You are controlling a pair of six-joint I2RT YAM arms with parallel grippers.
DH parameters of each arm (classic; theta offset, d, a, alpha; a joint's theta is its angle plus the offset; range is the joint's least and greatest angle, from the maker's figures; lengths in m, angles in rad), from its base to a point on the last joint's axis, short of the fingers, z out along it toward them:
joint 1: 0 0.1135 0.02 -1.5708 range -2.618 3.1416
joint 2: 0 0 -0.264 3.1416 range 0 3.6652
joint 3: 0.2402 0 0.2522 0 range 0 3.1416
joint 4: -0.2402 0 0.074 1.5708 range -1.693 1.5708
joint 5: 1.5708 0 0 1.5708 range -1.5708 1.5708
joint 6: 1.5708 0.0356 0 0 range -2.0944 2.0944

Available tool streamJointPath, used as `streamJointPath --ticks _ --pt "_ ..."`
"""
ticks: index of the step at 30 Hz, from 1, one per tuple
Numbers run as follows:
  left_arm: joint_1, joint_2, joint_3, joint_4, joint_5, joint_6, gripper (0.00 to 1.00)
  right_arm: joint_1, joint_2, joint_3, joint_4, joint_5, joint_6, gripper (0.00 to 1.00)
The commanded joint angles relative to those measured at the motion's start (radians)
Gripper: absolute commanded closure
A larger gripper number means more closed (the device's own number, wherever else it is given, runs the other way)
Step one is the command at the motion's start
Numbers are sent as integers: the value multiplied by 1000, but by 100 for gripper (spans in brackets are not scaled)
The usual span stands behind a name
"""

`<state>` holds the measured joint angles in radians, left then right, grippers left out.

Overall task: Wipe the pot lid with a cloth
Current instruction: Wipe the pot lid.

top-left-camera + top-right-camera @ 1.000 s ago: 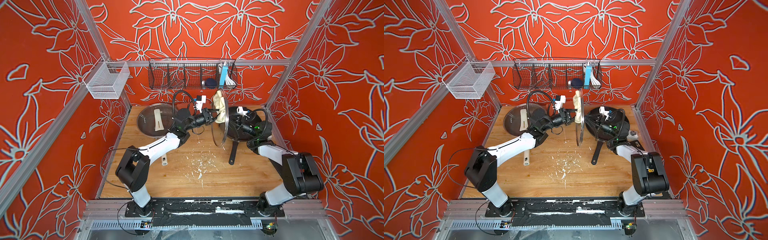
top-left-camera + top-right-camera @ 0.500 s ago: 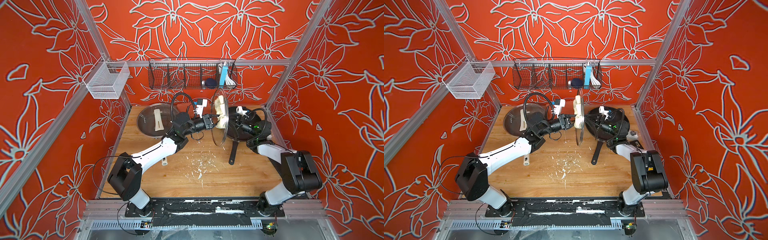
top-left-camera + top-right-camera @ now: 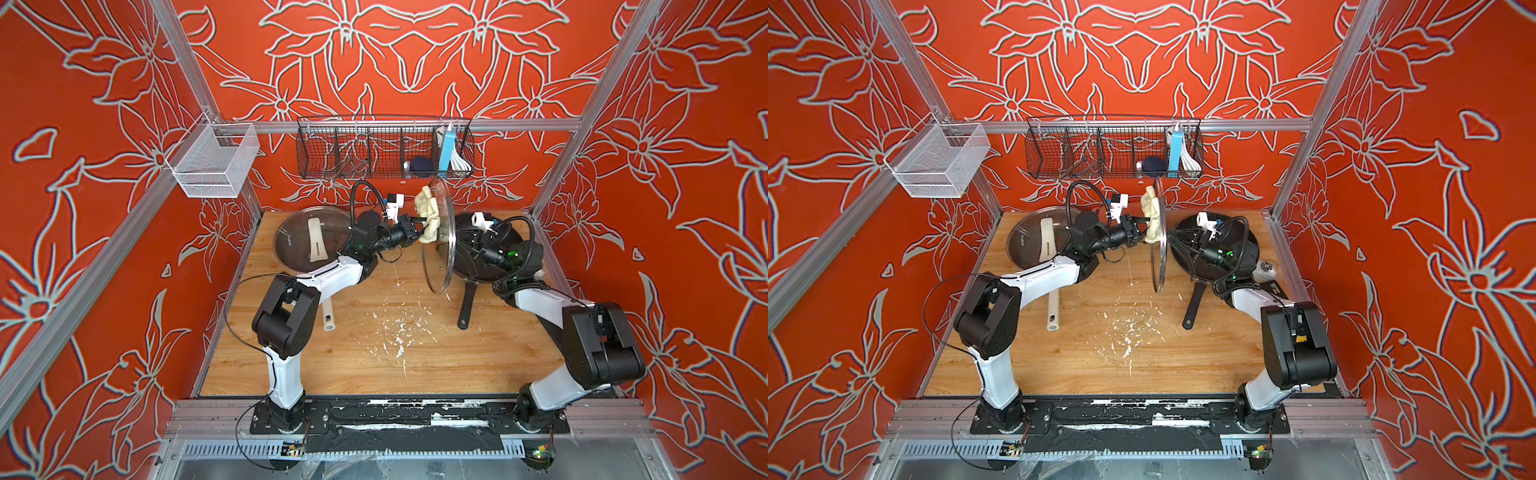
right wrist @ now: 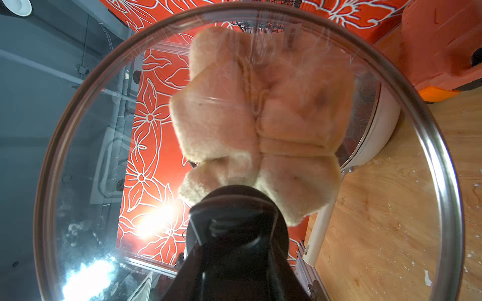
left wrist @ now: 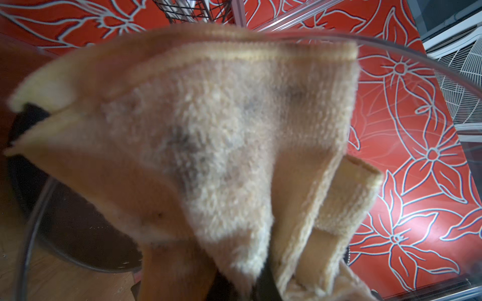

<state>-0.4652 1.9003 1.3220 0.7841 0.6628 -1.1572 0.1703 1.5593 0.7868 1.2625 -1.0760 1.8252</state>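
The pot lid [image 3: 437,262], clear glass with a metal rim, stands on edge above the table's back middle; it appears edge-on in a top view [image 3: 1158,257]. My right gripper [image 3: 468,243] [image 3: 1179,245] [image 4: 234,234] is shut on its black knob [image 4: 236,206] from the right. The cream, grey-stained cloth [image 3: 428,216] [image 3: 1151,216] [image 5: 221,130] is bunched in my left gripper [image 3: 417,226] [image 3: 1139,230] [image 5: 242,289], which is shut on it. The cloth presses flat against the lid's left face, upper half, as seen through the glass [image 4: 260,117].
A glass-lidded pan [image 3: 291,241] with a cream handle sits back left. A black frying pan [image 3: 490,266] lies behind the right gripper, handle [image 3: 465,305] pointing forward. A black wire basket [image 3: 384,151] hangs on the back wall, a white mesh basket [image 3: 212,162] at left. White crumbs [image 3: 399,332] litter the table.
The left arm's elbow swung out to the left and came back in, and the cloth slid slightly down and back up on the lid's face. The lid and right arm held still.
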Motion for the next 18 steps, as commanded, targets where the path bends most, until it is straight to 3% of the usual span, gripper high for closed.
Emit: streamJointPath --ticks 1,8,18 --pt "5 48 6 76 27 -35 100 10 -74 76 149 16 19 100" --pt "3 56 0 136 51 -90 100 10 -58 74 148 22 13 100" --pt "-44 -140 -61 73 58 5 100 11 -20 58 149 29 3 100"
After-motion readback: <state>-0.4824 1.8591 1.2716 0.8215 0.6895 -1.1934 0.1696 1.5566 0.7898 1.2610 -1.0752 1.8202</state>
